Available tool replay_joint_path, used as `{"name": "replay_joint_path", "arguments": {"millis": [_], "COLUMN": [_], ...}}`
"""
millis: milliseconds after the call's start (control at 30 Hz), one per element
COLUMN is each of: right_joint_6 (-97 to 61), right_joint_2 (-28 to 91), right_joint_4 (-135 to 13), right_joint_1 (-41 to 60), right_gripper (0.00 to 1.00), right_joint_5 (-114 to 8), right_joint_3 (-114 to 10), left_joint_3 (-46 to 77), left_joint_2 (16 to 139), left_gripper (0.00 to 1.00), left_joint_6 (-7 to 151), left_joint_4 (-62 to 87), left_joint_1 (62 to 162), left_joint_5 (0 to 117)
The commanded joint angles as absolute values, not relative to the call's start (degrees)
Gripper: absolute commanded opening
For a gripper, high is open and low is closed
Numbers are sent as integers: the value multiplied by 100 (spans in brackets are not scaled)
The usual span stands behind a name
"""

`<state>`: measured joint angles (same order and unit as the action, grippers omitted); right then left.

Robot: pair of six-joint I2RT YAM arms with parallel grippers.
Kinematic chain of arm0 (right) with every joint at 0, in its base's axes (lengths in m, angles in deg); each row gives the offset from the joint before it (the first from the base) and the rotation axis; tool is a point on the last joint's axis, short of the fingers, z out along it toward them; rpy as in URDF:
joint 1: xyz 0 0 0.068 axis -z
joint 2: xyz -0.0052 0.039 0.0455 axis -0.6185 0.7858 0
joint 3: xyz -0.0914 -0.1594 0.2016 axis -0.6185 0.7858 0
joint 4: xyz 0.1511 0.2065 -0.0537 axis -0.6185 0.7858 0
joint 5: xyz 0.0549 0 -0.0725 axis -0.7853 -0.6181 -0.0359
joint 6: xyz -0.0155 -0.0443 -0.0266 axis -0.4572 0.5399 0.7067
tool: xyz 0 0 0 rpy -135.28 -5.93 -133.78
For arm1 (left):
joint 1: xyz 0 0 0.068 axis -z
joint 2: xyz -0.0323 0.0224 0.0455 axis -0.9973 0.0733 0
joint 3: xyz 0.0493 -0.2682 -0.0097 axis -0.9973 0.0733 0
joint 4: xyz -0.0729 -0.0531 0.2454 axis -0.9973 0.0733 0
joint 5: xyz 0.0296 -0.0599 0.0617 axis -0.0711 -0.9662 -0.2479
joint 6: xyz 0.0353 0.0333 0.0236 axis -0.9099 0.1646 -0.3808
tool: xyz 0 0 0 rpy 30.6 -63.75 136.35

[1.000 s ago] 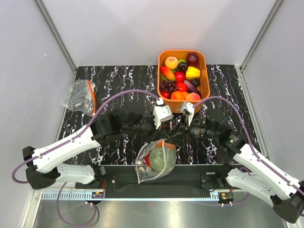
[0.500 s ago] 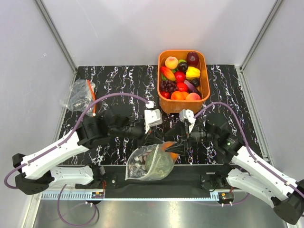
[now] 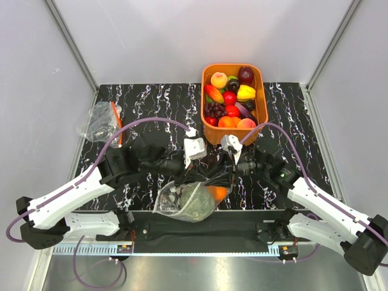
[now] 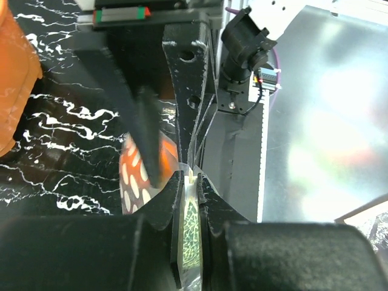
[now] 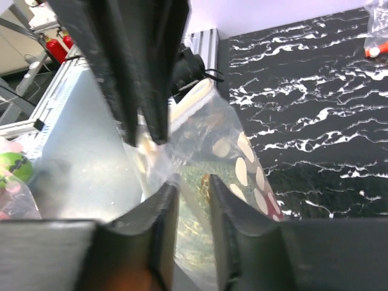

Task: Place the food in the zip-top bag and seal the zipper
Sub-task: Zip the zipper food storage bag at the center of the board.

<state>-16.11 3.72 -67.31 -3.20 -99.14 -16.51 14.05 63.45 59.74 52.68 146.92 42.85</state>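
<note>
Clear zip-top bag point(image 3: 174, 204) has shifted left; right gripper point(image 3: 225, 180) now straddles it.

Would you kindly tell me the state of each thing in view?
zip-top bag: held up, containing melon and orange fruit.
left gripper: shut on zip-top bag.
right gripper: jaws slightly apart around zip-top bag's edge; grip unclear.
orange basket: full of toy produce.

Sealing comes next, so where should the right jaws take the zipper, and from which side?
Pinch the flat zipper along the zip-top bag mouth, beside the left gripper, probably coming from the right. The strip is thin and on edge, clear of the bulging melon.
</note>
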Motion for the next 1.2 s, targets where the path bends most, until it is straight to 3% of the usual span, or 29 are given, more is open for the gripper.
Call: {"name": "replay_joint_path", "arguments": {"millis": [0,33,100,133,367,400,433,533,667,767,900,1033,1100,1167], "right_joint_6": [-1878,-1913,-2089,-2133,-2440,-2484,-2519,-2625,-2652,-2660,-2695,-2687,-2660,-2608], "right_joint_2": [373,355,337,337,293,285,285,276,258,249,232,214,197,171], "right_joint_4": [-7199,-7295,-7348,-7322,-7419,-7454,-7471,-7472,-7436,-7419,-7419,-7375,-7305,-7278], "right_joint_1": [-363,-372,-372,-372,-363,-372,-372,-372,-381,-363,-372,-372,-372,-372], "right_gripper": [31,26,4,0,0,0,0,0,0,0,0,0,0,2], "right_joint_5": [-10107,-10115,-10002,-9914,-9781,-9799,-9790,-9799,-9799,-9808,-9843,-9834,-9799,-9773], "right_joint_3": [-1880,-1862,-1836,-1844,-1774,-1765,-1774,-1800,-1835,-1853,-1879,-1880,-1880,-1880], "left_joint_3": [1393,1402,1385,1367,1437,1446,1446,1490,1490,1429,1297,1288,1288,1305], "left_joint_2": [6337,6363,6407,6451,6425,6407,6381,6293,6205,6231,6433,6469,6460,6442], "left_gripper": [0,0,0,0,0,4,18,46,51,49,30,25,2,0], "left_joint_6": [5922,5922,5939,5939,6010,6018,6001,5966,5913,5957,5966,5957,5939,5939], "left_joint_4": [5122,5130,5174,5235,5289,5289,5280,5245,5218,5262,5429,5315,5254,5236], "left_joint_1": [14635,14635,14600,14582,14547,14547,14547,14547,14547,14547,14538,14547,14547,14547], "left_joint_5": [4374,4400,4549,4611,5033,5059,5129,5253,5122,5077,5060,4831,4796,4805]}}
